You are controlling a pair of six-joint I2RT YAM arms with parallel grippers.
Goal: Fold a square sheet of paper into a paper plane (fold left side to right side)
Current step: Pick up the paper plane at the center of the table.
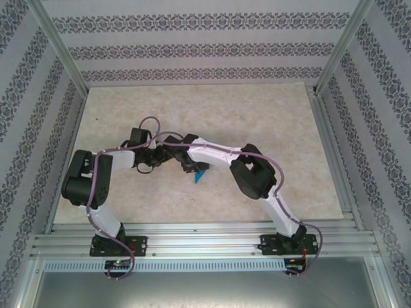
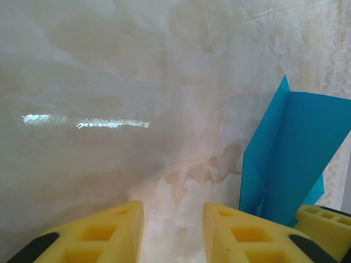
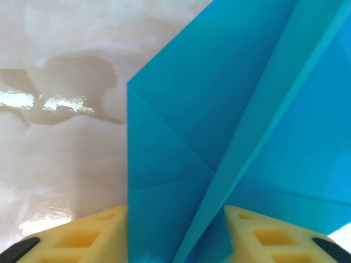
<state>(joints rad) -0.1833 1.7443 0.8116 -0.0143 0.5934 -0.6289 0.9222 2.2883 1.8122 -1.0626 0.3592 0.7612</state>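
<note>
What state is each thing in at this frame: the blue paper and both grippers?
blue paper: folded into overlapping layers with diagonal creases, not a flat square.
left gripper: open, nothing between its fingers; the paper is just beside it.
right gripper: jaws apart with the paper between its fingers; whether they grip it cannot be told.

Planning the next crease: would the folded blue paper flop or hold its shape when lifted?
Likely fairly stiff: the paper shows sharp creases and layered flaps. Probably very light, so a push may slide it across the glossy table.
</note>
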